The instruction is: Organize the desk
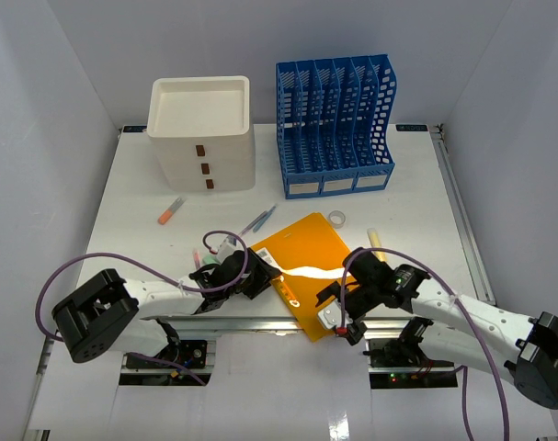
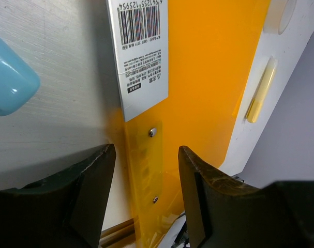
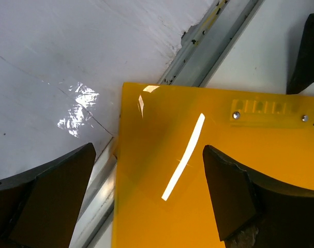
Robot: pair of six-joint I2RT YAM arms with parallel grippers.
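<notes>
Desk [image 1: 416,211] is spread out under both arms, with the orange folder [image 1: 306,266] laid on it, one corner hung past the front rail [image 3: 213,49]. Left gripper [image 2: 146,160] is held spread, with the folder's riveted strip between its fingers. Right gripper [image 3: 149,155] is spread wide just above that corner. Slick plastic tbh, so it could easily get shoved off the edge if clipped.

Bare desk [image 1: 421,234] far right of orange folder [image 1: 306,262]; drawer box [image 1: 202,138], file rack [image 1: 334,124] behind.
</notes>
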